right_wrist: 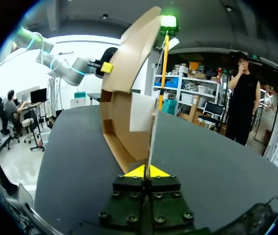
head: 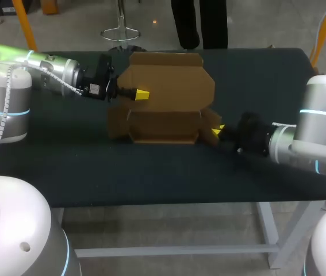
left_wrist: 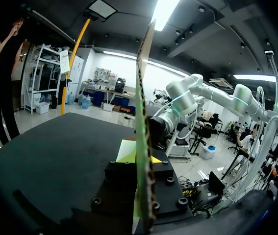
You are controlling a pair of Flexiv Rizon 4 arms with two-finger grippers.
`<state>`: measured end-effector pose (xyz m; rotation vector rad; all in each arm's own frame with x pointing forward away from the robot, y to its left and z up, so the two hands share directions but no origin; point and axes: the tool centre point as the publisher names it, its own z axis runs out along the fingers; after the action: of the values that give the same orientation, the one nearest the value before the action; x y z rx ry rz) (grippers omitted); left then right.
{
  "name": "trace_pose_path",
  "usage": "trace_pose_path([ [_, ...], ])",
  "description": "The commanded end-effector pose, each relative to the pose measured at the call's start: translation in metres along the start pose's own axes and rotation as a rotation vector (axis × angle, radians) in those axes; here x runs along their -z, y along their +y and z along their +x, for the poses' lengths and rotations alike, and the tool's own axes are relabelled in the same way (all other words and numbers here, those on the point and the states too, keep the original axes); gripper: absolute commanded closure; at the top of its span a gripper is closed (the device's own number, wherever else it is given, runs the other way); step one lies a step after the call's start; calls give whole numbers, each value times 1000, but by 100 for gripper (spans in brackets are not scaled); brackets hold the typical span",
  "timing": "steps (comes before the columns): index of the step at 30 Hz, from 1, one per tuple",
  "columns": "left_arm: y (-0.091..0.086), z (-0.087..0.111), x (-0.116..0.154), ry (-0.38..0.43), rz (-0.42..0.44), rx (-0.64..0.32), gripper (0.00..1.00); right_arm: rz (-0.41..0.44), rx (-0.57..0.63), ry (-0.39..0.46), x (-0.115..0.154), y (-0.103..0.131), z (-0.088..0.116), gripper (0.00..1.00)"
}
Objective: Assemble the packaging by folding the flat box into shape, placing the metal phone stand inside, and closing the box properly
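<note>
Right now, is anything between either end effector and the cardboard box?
Nothing visible stands in the way. Both are on the cardboard box. The left end effector is shut on the left edge of the raised panel. The right end effector is shut on the side flap at the box's right end.

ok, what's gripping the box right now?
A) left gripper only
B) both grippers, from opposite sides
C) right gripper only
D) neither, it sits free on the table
B: the left gripper and the right gripper each clamp a panel edge of the cardboard box between their yellow tips, as both wrist views show.
</note>
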<state>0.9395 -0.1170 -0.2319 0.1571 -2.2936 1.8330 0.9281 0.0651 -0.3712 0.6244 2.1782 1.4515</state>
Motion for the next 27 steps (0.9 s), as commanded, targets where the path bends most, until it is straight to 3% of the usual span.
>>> trace_pose_path([
  [1,3,-2,-3,4,-1,1,100,-5,-3,-29,-5,-1,10,100],
  [5,3,-2,-3,4,-1,1,100,-5,-21,-42,-7,-1,15,98],
  [8,3,-2,-3,4,-1,1,100,-3,-35,-51,-7,-1,17,82],
  [9,3,-2,-3,4,-1,1,100,-1,-39,-54,-8,-1,18,70],
  [12,3,-2,-3,4,-1,1,100,-1,-47,-62,-10,1,22,60],
  [27,3,-2,-3,4,-1,1,100,4,-55,-51,-26,10,46,58],
])
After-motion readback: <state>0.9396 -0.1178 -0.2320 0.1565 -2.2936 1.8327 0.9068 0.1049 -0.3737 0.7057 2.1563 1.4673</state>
